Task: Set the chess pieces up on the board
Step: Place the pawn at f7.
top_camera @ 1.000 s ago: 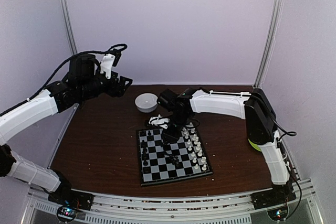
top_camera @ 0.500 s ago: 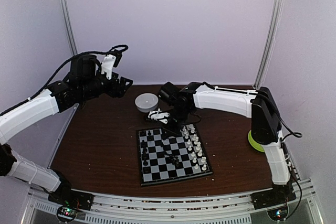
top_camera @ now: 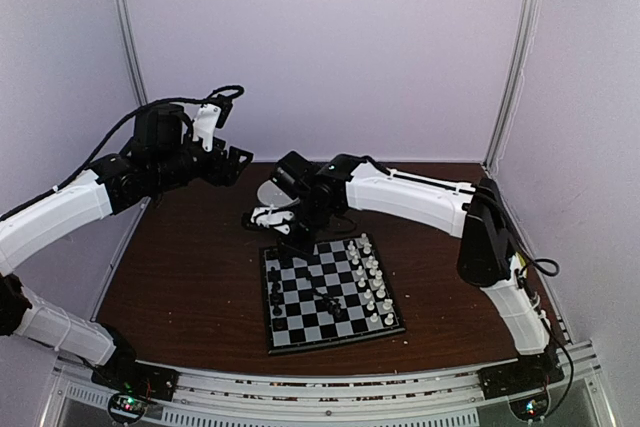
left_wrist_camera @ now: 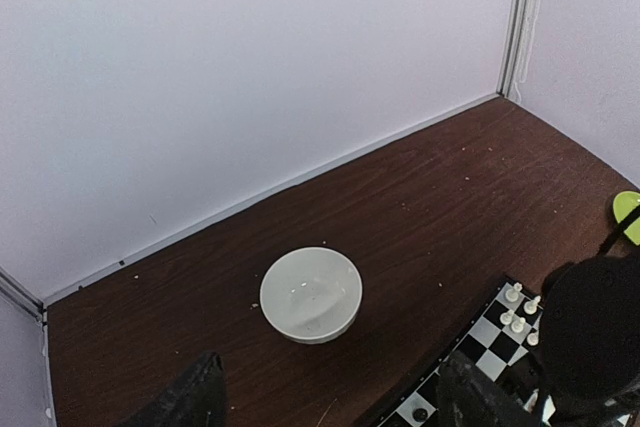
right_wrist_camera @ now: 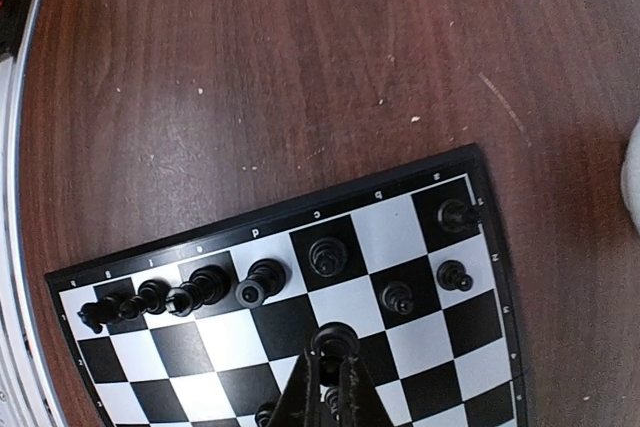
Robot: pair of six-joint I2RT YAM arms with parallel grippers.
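Note:
The board lies at the table's middle; it also shows in the right wrist view and the left wrist view. White chess pieces line its right side. Black chess pieces stand along its left side, with a few near the middle. My right gripper hangs over the board's far left corner, shut on a small black chess piece above the second row. My left gripper is open and empty, held high at the back left.
A white bowl stands behind the board, partly hidden by the right arm in the top view. A green plate lies at the right edge. Crumbs are scattered on the brown table. White walls close the back and sides.
My right gripper has swung left and back from over the board's middle to its far left corner. The left arm has not moved.

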